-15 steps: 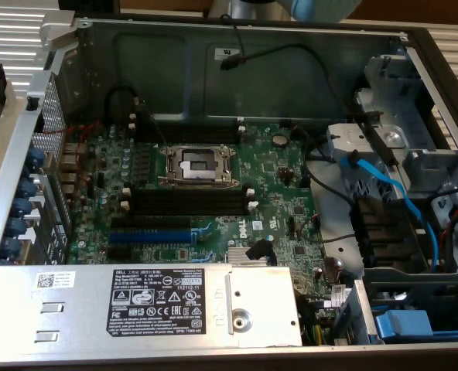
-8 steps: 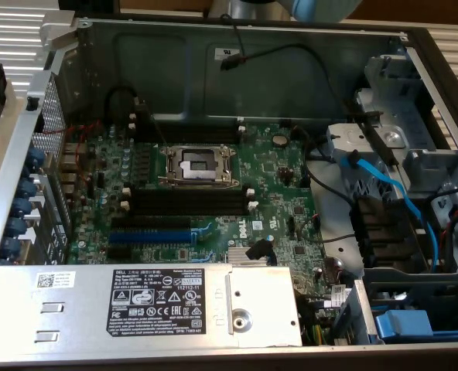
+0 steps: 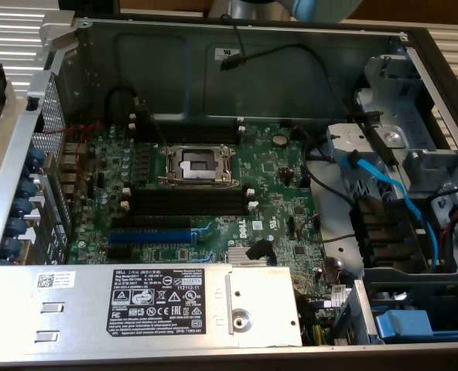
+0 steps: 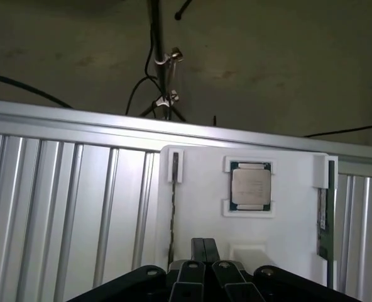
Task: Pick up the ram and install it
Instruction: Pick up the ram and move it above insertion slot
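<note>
Wrist view: gripper [image 4: 203, 245] closed tight, holding nothing, near white tray [image 4: 293, 207] carrying ram [image 4: 322, 217] on edge and CPU [image 4: 251, 189]; exterior view: motherboard [image 3: 275, 193], black slots [image 3: 186, 202]

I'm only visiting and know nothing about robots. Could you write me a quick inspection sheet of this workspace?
Surface: ribbed metal table carrying a white holder.
Job's things: ram stands on edge in the holder's end slot, not held; black slots on the motherboard look empty.
Clutter: processor chip in the holder's middle; second thin stick at its other end.
Grippers: gripper shut, empty, facing the holder.
Cables: blue cable, black cable.
Surroundings: open computer case.
</note>
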Available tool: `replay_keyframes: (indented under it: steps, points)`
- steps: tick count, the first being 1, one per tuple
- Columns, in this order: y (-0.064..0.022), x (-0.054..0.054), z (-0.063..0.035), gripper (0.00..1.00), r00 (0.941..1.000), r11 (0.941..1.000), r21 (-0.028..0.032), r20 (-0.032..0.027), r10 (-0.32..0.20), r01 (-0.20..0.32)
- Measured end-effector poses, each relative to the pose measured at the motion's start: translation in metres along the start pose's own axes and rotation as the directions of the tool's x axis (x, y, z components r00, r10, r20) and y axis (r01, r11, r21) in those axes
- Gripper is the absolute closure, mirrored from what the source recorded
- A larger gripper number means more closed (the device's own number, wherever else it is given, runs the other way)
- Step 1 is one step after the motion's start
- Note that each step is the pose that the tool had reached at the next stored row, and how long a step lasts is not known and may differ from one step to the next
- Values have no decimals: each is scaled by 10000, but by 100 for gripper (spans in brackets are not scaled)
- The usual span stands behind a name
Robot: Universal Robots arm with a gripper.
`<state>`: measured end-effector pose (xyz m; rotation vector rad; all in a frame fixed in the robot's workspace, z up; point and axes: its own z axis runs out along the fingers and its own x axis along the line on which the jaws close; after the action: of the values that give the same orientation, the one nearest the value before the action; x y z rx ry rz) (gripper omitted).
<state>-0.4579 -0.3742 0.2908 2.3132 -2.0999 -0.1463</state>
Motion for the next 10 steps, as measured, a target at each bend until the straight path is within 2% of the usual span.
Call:
replay_keyframes:
  steps: [7,10]
  points:
    - [113,-69,140,90,10000,10000,38,-6,-29,29]
    - [150,-108,183,90,10000,9999,117,-18,-33,33]
